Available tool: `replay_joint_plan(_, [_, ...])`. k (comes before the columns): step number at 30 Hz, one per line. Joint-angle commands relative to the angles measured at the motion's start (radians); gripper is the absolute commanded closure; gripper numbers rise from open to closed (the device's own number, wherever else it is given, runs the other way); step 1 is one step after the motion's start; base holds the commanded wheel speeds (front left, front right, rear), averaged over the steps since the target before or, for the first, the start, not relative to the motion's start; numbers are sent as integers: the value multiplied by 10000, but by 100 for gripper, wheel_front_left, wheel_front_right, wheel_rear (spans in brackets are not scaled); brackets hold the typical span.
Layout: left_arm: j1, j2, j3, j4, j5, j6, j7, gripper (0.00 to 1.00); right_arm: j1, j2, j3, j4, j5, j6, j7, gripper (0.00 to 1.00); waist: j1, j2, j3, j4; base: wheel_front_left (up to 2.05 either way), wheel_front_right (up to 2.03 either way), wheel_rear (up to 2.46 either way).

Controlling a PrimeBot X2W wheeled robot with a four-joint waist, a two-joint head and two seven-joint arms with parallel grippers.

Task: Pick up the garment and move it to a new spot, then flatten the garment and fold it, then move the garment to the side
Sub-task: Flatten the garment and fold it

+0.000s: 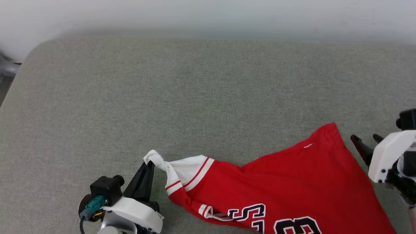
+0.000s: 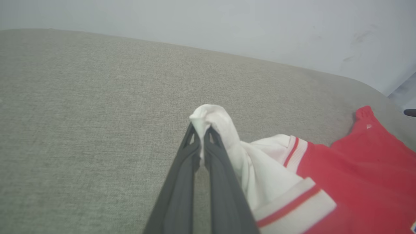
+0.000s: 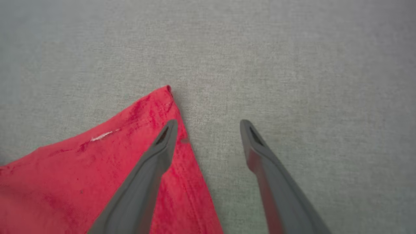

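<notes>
Currently the left gripper (image 2: 202,130) is clamping the garment (image 1: 292,182) by its sleeve (image 2: 224,130); the right gripper (image 3: 208,125) is gaping (red corner (image 3: 161,100) beneath one finger), so pinching there seems wise.

- The left gripper (image 1: 150,165) sits at the lower left of the head view; its two dark fingers (image 2: 182,182) lie pressed together, pointing up and slightly right; their tips pinch a bunched white sleeve end of the garment (image 1: 292,182)
- Its white left wrist housing (image 1: 136,211) carries a black camera block
- The right gripper (image 3: 208,125) stands with jaws wide apart, gripping nothing; one finger lies over the garment's red corner; whether it touches cannot be told
- The white right wrist housing (image 1: 388,156) enters from the right edge
</notes>
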Motion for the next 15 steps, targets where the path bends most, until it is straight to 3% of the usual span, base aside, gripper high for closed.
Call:
replay_joint_plan(1, [-194, -55, -27, -53, 72, -14, -59, 100, -398, -240, 306, 32, 135, -6, 509, 0, -1, 0, 233, 197, 0, 0, 0])
replay_joint_plan(4, [-347, -105, -66, -110, 103, -54, -70, 100, -906, -632, 986, 158, 390, -8, 1579, 0, -1, 0, 440, 358, 0, 0, 0])
replay_joint_plan(12, [-666, -241, -50, -394, 197, -105, -77, 100, -1776, -1025, 2436, 877, 873, -8, 2326, 0, -1, 0, 968, 619, 0, 0, 0])
replay_joint_plan(15, [-764, -268, -68, -411, 227, -144, -79, 100, -1487, -956, 3558, 1745, 1449, -1, 2928, 0, -1, 0, 1165, 691, 0, 0, 0])
